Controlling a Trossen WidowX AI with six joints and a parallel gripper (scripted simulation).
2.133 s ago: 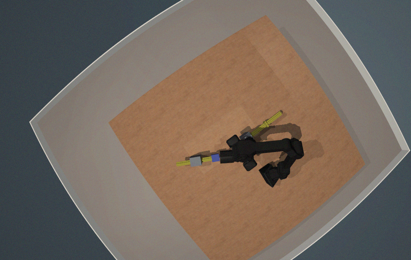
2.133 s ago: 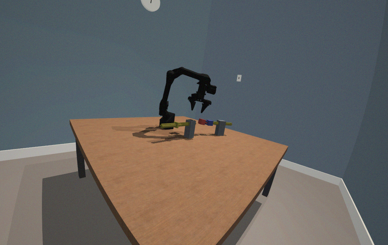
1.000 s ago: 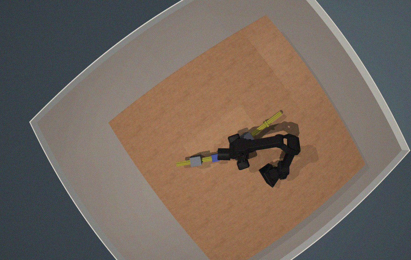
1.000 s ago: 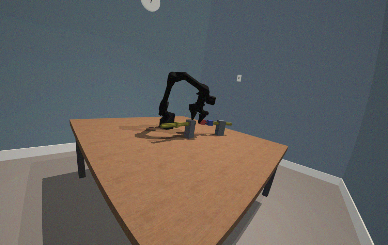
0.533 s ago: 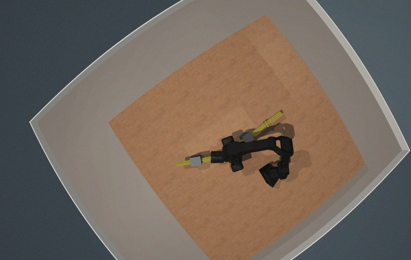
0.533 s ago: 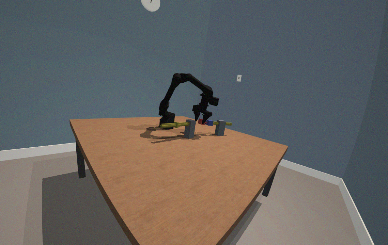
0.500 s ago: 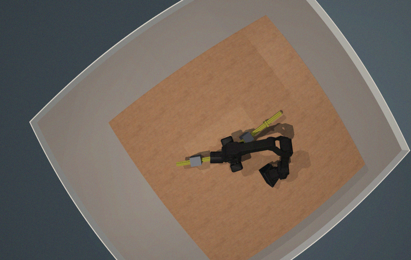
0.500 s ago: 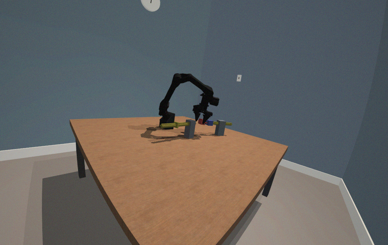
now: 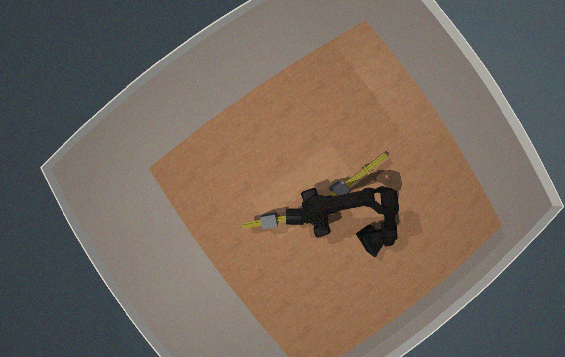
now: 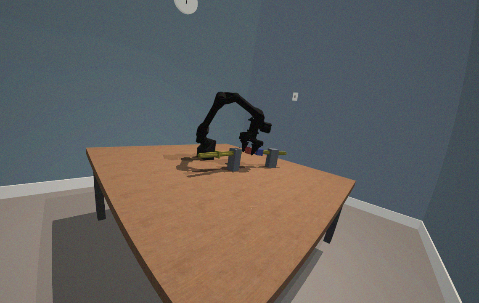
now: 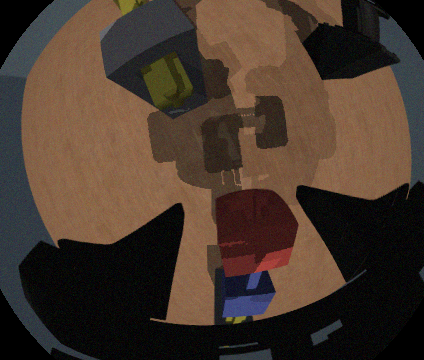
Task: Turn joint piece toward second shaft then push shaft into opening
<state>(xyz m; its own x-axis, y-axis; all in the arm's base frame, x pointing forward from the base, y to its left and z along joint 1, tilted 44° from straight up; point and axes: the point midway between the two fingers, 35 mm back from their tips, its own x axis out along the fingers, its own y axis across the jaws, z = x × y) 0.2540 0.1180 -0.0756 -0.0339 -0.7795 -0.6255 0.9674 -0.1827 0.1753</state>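
On my wrist view, the red joint piece (image 10: 248,150) (image 11: 256,232) sits in the space between the gripper's fingertips (image 10: 247,152), which stand wide apart on either side of it without clamping it. From the outside view, too, I see the fingers pointing down at the level of the joint piece.

Right behind the red piece comes a blue piece (image 10: 259,152) (image 11: 248,299), and from that the first shaft (image 9: 248,225) (image 10: 282,153) (image 11: 237,319), yellow, runs through its gray block (image 9: 269,220) (image 10: 271,158). My overhead view has the arm covering both colored pieces.

The second shaft (image 9: 355,177) (image 10: 210,155) (image 11: 168,80) is yellow as well and passes through the other gray block (image 9: 340,188) (image 10: 234,159) (image 11: 149,42). Its near end pokes out toward the red piece, and on the wrist view they are apart, so the shaft is not in the opening. A yellow collar (image 9: 366,169) (image 10: 218,154) rings this shaft on the far side of its block. Overhead, the two shafts lie at an angle to each other.

Both blocks stand upright on the wooden table (image 9: 248,146) (image 10: 210,211) (image 11: 82,150). My black arm (image 9: 346,202) (image 10: 210,112) arches up from its base (image 9: 369,241) (image 10: 207,148) (image 11: 349,55) and down to the joint.
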